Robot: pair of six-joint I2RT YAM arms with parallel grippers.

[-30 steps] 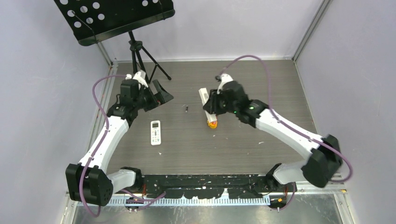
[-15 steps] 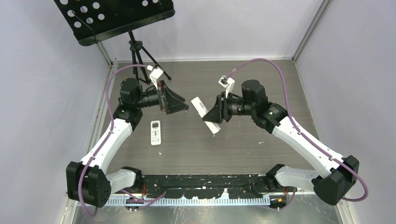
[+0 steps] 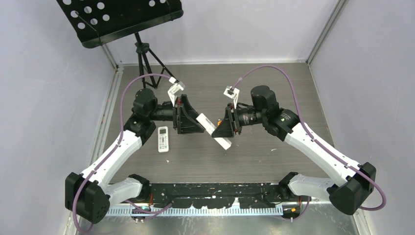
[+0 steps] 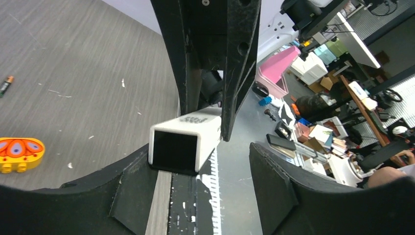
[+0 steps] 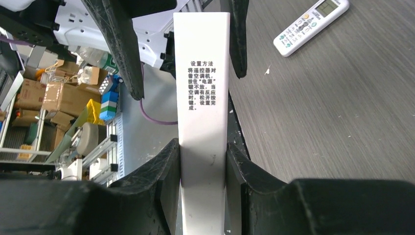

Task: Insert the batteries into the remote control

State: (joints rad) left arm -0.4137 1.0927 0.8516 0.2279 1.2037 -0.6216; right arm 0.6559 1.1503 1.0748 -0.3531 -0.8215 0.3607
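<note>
a remote [image 3: 205, 122] hangs over the tabletop [image 3: 274, 88] between the left end effector [image 3: 197, 124] and right end effector [image 3: 219, 130]. a second remote [image 3: 163, 139] lies left of it.

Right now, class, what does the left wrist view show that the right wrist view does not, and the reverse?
Only the left wrist view: a battery and an orange-yellow toy on the table, and the dark end of the held remote. Only the right wrist view: a second remote lying on the table, and printed text on the held remote. Both: the right gripper clamped on the held remote, the left gripper open around its far end.
</note>
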